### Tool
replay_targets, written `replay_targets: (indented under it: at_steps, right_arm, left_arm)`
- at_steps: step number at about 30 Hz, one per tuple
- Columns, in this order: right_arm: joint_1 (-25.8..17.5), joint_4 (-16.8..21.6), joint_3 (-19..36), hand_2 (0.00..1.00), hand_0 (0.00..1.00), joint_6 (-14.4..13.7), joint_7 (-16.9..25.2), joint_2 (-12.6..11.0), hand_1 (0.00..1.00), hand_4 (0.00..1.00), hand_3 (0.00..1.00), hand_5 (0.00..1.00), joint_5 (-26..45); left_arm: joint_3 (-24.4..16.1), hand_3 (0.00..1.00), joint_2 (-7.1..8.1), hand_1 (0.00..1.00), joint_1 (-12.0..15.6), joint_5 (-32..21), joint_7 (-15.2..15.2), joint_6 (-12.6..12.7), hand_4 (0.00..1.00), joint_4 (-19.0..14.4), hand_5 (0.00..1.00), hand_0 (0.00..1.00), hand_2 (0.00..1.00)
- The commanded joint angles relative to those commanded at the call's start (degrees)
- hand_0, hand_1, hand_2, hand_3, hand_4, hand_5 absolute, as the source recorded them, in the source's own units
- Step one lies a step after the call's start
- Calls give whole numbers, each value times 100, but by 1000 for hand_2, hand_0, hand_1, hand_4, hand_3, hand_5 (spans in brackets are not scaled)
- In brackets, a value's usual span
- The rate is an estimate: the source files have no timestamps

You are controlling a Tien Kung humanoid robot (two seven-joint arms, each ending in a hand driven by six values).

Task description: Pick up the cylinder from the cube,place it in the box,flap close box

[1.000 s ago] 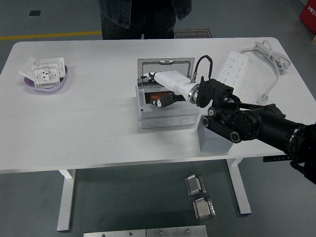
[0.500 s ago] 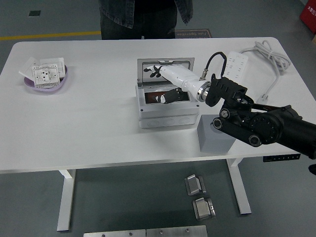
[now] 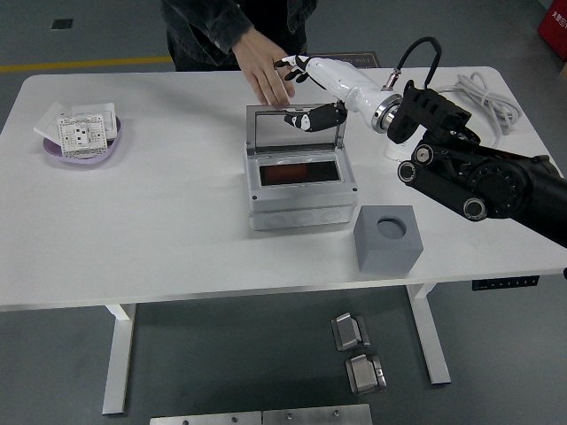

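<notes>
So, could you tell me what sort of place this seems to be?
Probably a robotics lab or workshop: a white height-adjustable table on a grey floor with a yellow line, metal plates lying beneath, and a person's hand reaching in.

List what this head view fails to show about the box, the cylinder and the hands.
- Cylinder: not clearly discernible; the dark box interior shows only a blurred reddish-brown shape.
- Right hand at the raised lid: contact with the lid unclear, fingers overlap its top edge.
- Person's hand: touching the lid or hovering, cannot tell.
- Left hand: outside the frame.
- Cube socket: too dark to see its bottom.
</notes>
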Motion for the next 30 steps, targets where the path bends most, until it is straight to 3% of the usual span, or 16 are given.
replay_targets:
  at_steps: [9,13,19,30]
  right_arm:
    - [338,-1209,-1039,784,830,10,269,336,742,791,909,219,1692]
    - [329,-1334,-1202,784,830,-6,298,377,742,791,909,219,2098]
    - [208,-1189,-1240,785,832,-49,302,379,742,789,909,212,2277]
    - [-56,-458,-942,783,834,-150,233,205,740,786,906,225,1532]
  left_arm:
    - [72,633,19,641,-86,-8,-6,0,687,-5,273,617,598]
    - [78,633,28,641,-96,-4,-5,1,687,-6,273,617,598]
    - [45,632,19,641,-105,42,-5,1,687,-15,273,616,598]
    - [-9,633,2,641,-86,78,-3,4,686,-17,276,617,599]
